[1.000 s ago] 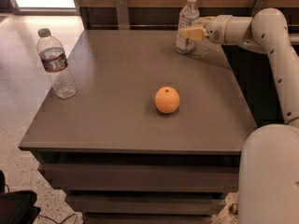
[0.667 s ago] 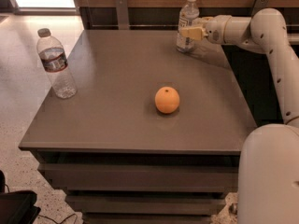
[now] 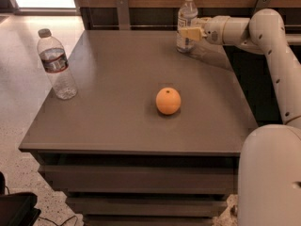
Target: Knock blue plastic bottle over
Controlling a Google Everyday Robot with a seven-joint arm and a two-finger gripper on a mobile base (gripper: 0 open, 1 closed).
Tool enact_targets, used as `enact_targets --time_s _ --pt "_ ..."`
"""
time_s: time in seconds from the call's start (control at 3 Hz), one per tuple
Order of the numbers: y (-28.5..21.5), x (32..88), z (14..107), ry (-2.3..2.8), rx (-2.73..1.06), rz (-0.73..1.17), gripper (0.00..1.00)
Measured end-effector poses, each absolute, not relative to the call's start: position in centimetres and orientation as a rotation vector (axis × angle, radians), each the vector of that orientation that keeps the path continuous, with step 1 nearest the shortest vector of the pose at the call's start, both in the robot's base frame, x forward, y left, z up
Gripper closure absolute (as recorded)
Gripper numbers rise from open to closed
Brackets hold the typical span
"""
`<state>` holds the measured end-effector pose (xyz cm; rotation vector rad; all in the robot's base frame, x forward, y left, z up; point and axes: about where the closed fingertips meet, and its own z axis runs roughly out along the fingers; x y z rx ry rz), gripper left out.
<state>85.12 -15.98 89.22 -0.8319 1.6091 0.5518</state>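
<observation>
Blue plastic bottle [image 3: 188, 12] upright, end effector [image 3: 189, 33] against its middle

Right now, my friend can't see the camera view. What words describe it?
The pincer is at an upright blue plastic bottle at the far edge of the table. An orange sits in the middle, a ribbed clear bottle at left.

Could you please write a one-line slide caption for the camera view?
Pincer beside the upright blue plastic bottle near the far edge of the table; orange at its middle.
</observation>
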Motion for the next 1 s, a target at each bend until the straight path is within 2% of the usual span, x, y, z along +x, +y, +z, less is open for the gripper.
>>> enact_targets --time_s 1.0 --pt "-16.8 84.0 91.0 1.702 -0.92 0.46 1.0"
